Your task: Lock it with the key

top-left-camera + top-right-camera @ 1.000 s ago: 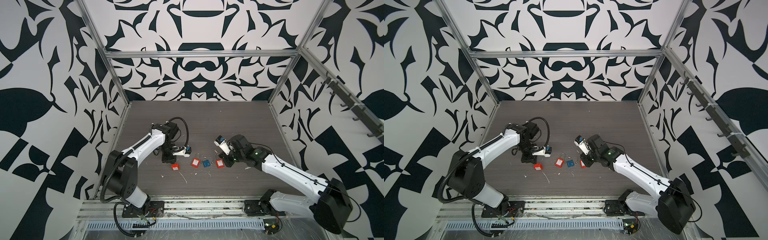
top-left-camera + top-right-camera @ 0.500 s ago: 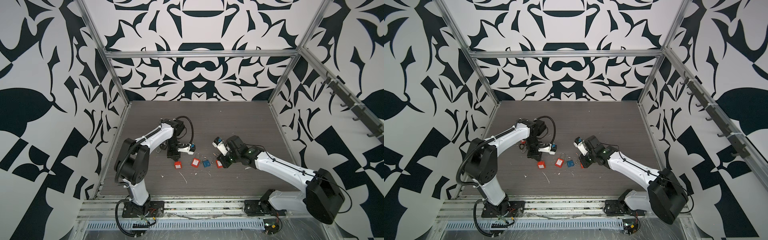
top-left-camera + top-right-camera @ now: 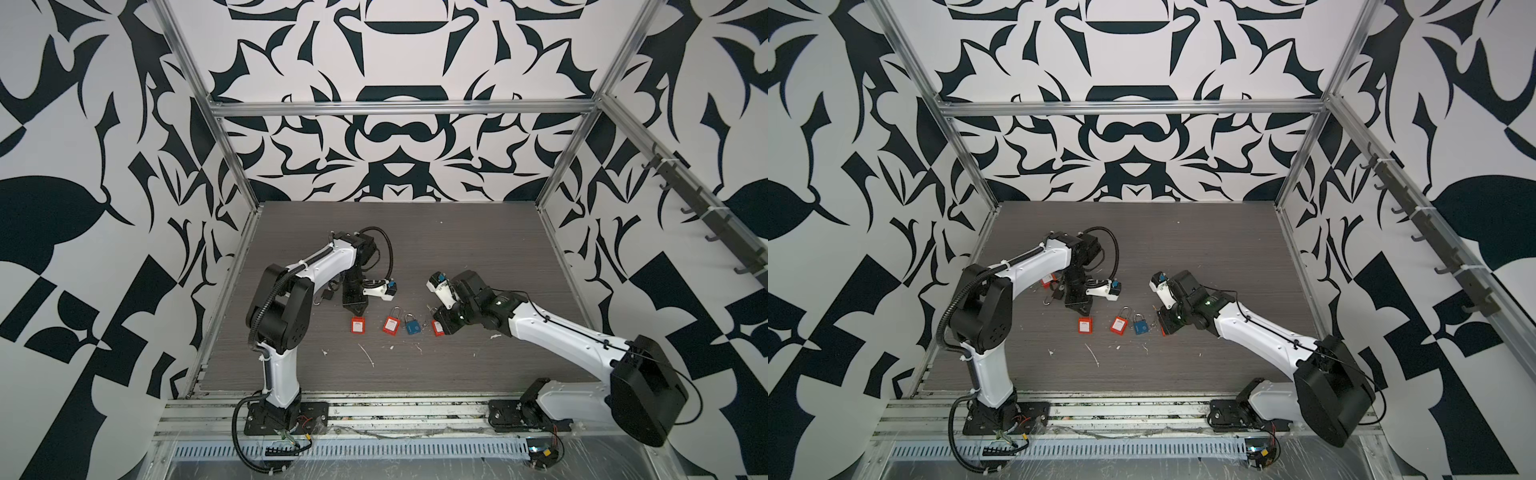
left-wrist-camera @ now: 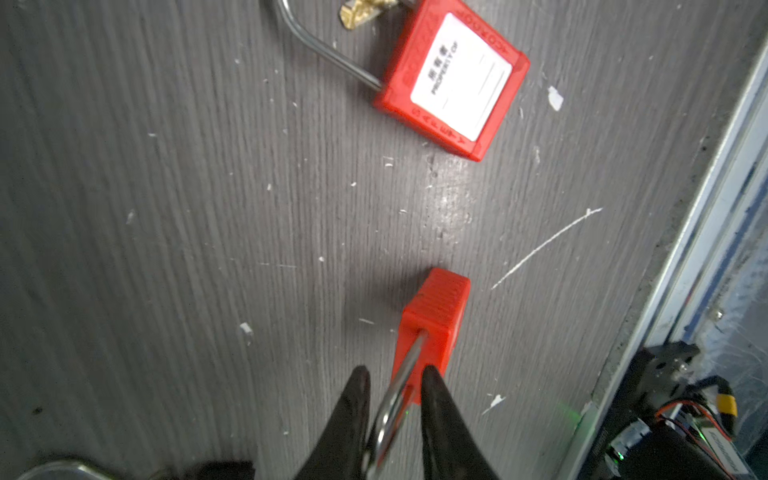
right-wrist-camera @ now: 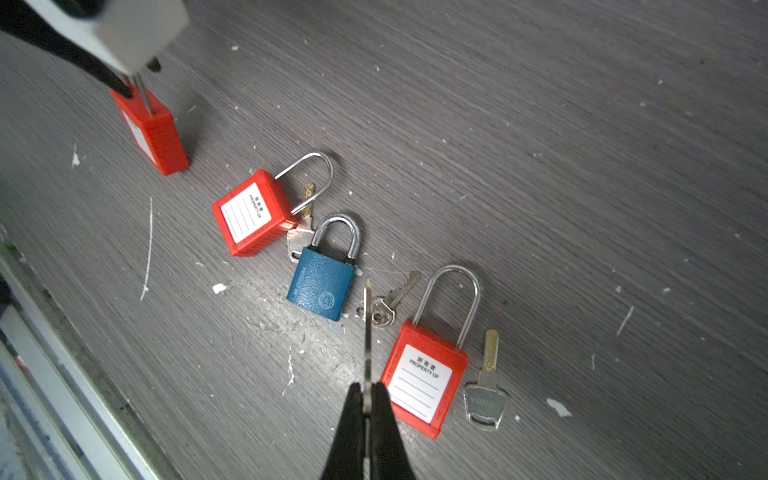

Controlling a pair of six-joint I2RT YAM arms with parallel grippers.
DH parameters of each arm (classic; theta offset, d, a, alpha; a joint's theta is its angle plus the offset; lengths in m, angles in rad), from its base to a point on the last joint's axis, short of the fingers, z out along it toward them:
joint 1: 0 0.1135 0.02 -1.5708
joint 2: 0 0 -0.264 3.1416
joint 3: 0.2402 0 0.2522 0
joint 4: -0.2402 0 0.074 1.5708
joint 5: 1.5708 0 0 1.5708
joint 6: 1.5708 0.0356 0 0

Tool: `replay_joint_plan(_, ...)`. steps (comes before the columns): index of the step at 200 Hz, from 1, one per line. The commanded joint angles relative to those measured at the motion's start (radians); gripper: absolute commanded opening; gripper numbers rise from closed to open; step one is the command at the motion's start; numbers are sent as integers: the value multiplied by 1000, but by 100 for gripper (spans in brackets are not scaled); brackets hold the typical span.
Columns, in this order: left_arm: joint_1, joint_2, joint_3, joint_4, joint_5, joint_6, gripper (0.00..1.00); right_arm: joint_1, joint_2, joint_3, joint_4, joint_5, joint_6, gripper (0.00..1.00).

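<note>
On the left, the left gripper (image 4: 395, 370) had its two black fingers a little apart around the shackle (image 4: 409, 357) of the standing red lock (image 4: 436, 307), and it did not look squeezed. That lock stood on its end on the table (image 5: 540, 124). It could tip over, since nothing seemed to hold it tight. Next lay the flat red lock (image 5: 249, 212) with a white label, then the blue lock (image 5: 322, 282). On the right, the right gripper (image 5: 365, 388) was pinched shut on the key (image 5: 366, 324), just above the table between the blue lock and the last red lock (image 5: 424, 378). The key looked thin and silver, seen edge-on. It might twist or slip when pushed — the jaws held only its end.
</note>
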State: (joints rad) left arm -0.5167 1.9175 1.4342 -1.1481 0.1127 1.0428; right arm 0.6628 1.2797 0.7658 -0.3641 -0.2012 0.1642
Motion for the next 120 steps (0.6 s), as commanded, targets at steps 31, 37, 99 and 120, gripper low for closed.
replay_joint_plan(31, 52, 18, 37, 83, 106, -74, 46, 18, 45, 94, -41, -26, 205, 0)
replay_joint_plan(37, 61, 13, 36, 92, 116, -79, 47, 24, 51, 106, -53, -24, 223, 0)
replay_joint_plan(99, 204, -230, -76, 447, 298, -359, 99, 68, 234, 348, -237, -6, 343, 0)
replay_joint_plan(120, 264, -364, -199, 669, 311, -601, 99, 118, 345, 473, -284, 63, 385, 0)
